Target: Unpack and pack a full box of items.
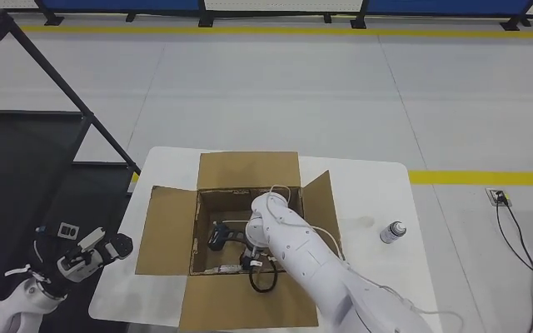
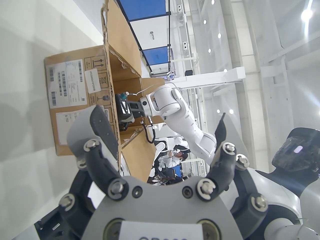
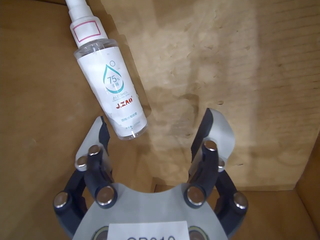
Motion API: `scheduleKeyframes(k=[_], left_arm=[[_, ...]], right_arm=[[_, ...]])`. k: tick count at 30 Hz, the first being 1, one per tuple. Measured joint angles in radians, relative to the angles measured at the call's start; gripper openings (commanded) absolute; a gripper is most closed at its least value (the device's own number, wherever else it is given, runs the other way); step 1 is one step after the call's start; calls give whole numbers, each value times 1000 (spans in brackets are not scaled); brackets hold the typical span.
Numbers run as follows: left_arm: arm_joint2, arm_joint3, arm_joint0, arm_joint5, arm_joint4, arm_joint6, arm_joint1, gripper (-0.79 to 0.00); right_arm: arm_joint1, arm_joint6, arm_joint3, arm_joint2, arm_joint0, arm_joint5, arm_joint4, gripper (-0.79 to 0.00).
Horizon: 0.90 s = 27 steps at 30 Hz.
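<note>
An open cardboard box (image 1: 166,241) stands in the middle of the white table (image 1: 366,191), its four flaps folded out. My right arm goes down into it, and my right gripper (image 1: 219,237) is about midway between the box's left and right walls. Inside, my right gripper (image 3: 155,126) is open just above the floor. A clear spray bottle (image 3: 110,81) with a white label and white nozzle lies flat there against a wall, its base beside one finger (image 3: 102,131), untouched. My left gripper (image 2: 161,121) hangs open and holds nothing, off the table's left edge (image 1: 117,246), facing the box's labelled side (image 2: 75,101).
A small grey can with a dark cap (image 1: 392,232) stands on the table to the right of the box. A black frame (image 1: 92,125) runs along the left of the table. The box walls close in around my right gripper.
</note>
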Motion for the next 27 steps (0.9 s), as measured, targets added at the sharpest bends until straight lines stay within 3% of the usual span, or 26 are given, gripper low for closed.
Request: scheduleKeyframes(k=[2,6,8,13,15,20,27], left_arm=[[-1,-3,5,-3,-1,3,0,0],[-4,-9,15,-9,-2,6,-1,0],[-5,-10,19,-11,-3,6,-2,0],[-7,-12,28,-17,-3,7,-3,0],[-7,-14,31,-20,-2,8,-3,0],[-11,-18,38,-26,-2,9,-4,0],[-15,-20,43,-16,-7,15,-5,0]], right_arm=[[0,-8,0,-2,-2,6,-7,-240],[0,-28,2,-5,-7,32,-22,-413],[0,-41,1,-6,-7,48,-28,-422],[0,-62,-6,-10,-4,66,-48,-397],[-1,-57,-10,-11,-2,65,-53,-296],[-4,-50,-25,-18,8,74,-75,-172],[-19,-24,-67,-39,23,54,-122,-191]])
